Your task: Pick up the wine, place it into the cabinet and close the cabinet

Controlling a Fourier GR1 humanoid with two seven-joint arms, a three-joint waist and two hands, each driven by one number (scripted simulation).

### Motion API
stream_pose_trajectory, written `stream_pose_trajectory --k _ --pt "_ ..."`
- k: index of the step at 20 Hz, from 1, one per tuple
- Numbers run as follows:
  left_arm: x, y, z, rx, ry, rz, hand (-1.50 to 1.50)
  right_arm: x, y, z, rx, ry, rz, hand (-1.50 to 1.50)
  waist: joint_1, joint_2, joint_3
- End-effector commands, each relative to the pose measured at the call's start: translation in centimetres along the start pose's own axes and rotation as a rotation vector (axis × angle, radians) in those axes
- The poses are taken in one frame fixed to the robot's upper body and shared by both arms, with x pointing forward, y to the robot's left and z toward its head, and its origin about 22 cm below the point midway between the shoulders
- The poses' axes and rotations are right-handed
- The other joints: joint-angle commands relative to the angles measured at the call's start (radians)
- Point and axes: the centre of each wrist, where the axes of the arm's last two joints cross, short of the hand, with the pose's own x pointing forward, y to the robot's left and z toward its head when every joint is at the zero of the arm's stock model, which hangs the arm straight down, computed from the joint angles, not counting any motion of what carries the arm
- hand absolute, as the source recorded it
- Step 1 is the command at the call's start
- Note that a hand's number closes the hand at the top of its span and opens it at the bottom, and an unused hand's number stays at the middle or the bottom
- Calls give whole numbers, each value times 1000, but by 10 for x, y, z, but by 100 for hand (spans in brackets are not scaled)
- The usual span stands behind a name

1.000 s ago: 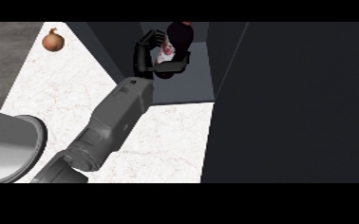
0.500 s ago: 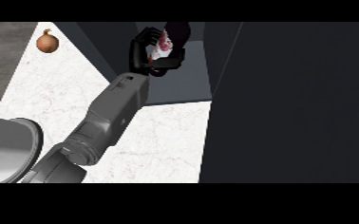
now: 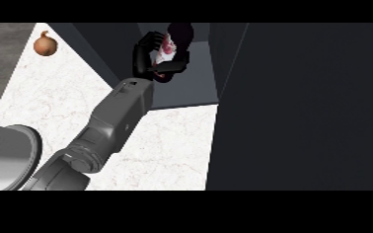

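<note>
The wine bottle [image 3: 167,51], dark with a pink and white label, is held inside the open cabinet [image 3: 188,88]. My left hand [image 3: 145,54] is shut on it, with the fingers curled over its left side and the thumb across its front. The hand hides the lower part of the bottle's body; its dark top shows above the hand. The grey forearm runs from the lower left up into the cabinet's opening. The cabinet's door [image 3: 291,108] stands open as a wide dark panel filling the right side. My right hand does not show.
An onion [image 3: 45,43] lies on the white marble counter [image 3: 171,148] at the far left. A grey round dish [image 3: 13,153] sits at the lower left edge beside my arm. The cabinet's dark side wall [image 3: 94,49] slants left of the hand.
My left hand has carried the bottle a little farther up and left into the cabinet. The forearm followed it, and the onion sits slightly more to the left in view.
</note>
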Motion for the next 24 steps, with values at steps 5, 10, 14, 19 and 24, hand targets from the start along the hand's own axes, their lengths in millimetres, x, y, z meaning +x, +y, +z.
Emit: stream_pose_trajectory --k 5,10,14,19,24 --pt "-1 -8 7 -22 87 208 150 6 -1 2 24 -14 -17 -150 0 0 -1" --pt "-24 1 21 -1 168 298 150 1 2 0 45 -15 -43 -150 -37 6 -2" --pt "-35 5 29 -6 154 301 150 5 -1 -2 61 -11 -52 -150 -43 -1 -2" --pt "-71 22 58 18 211 333 150 3 2 -2 68 -18 -51 -150 -59 3 -4" --pt "-72 22 60 -5 225 342 150 0 9 1 95 -16 -52 -150 -74 2 -4"
